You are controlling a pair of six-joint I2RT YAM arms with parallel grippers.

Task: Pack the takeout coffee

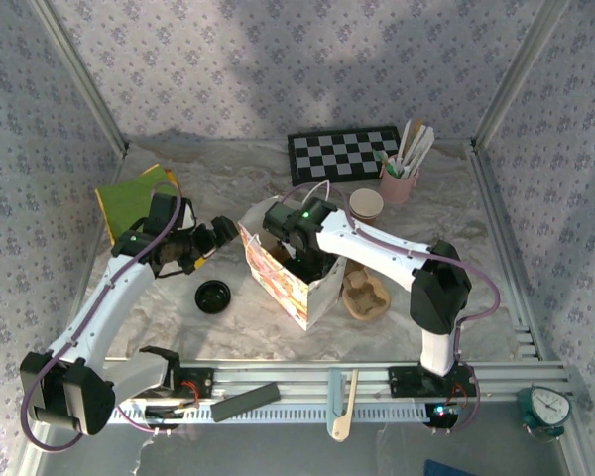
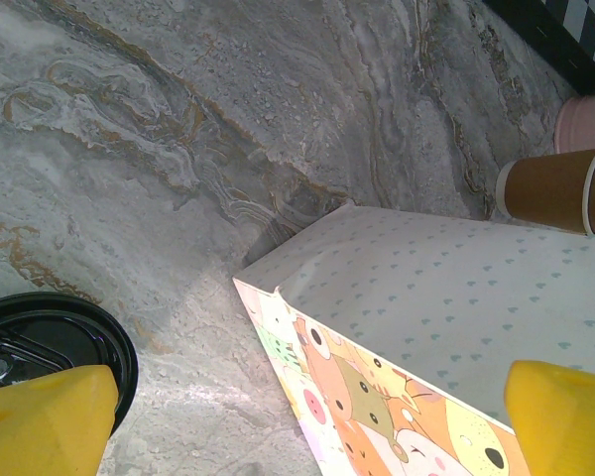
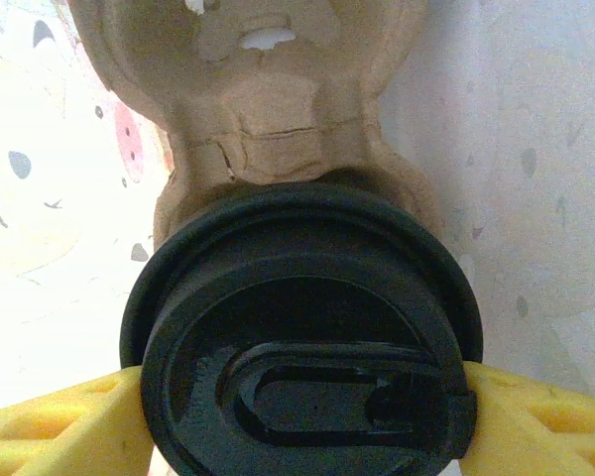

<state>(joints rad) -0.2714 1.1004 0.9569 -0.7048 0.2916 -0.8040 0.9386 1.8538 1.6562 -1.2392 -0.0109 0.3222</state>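
Note:
The takeout coffee (image 3: 302, 327), seen from above as a round black lid, sits in a brown pulp tray (image 3: 278, 109) inside the printed paper bag (image 1: 278, 283). My right gripper (image 3: 302, 407) reaches down into the bag (image 3: 40, 228), its yellow fingers (image 3: 59, 421) pressed against both sides of the lid. In the top view the right gripper (image 1: 302, 260) is sunk in the bag's mouth. My left gripper (image 1: 216, 236) hovers open just left of the bag (image 2: 456, 297), holding nothing, with its yellow fingertips (image 2: 50, 416) wide apart.
A loose black lid (image 1: 214, 296) lies on the table left of the bag. Behind the bag stand a second paper cup (image 1: 366, 205) and a pink cup of stirrers (image 1: 399, 183). Another pulp tray (image 1: 365, 296) lies right of the bag. A checkerboard (image 1: 342, 154) is at the back.

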